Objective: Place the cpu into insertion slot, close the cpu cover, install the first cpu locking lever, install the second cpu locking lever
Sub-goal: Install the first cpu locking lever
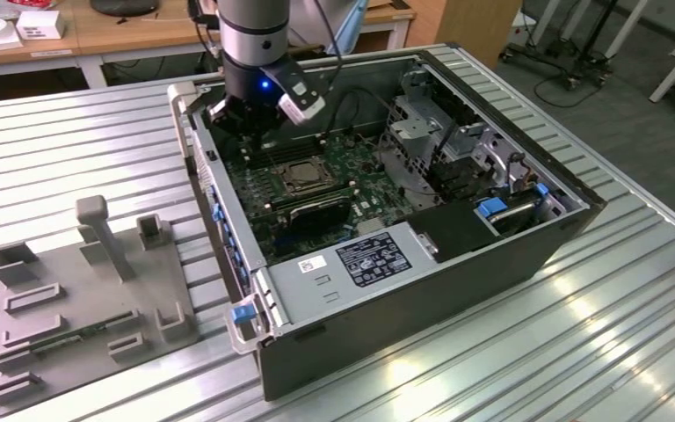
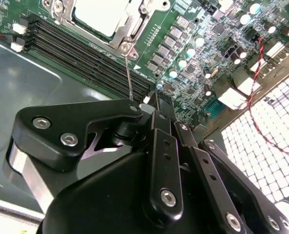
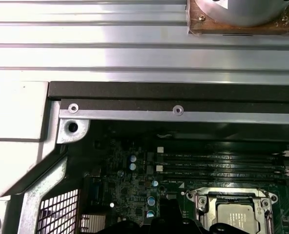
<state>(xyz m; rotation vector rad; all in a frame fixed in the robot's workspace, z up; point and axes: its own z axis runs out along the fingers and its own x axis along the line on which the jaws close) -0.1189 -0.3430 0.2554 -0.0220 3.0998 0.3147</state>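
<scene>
Apparently cpu (image 3: 236, 215) inside insertion slot (image 3: 200, 201).

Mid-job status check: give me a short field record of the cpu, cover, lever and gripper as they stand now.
cpu: seated in the insertion slot, pale face showing through the cover's cut-out
cpu cover: lying down over the cpu
locking lever: thin rod running from the socket corner to the gripper; grasp unclear
gripper: above the memory slots, beside the socket
case: open, on the ribbed metal table
</scene>
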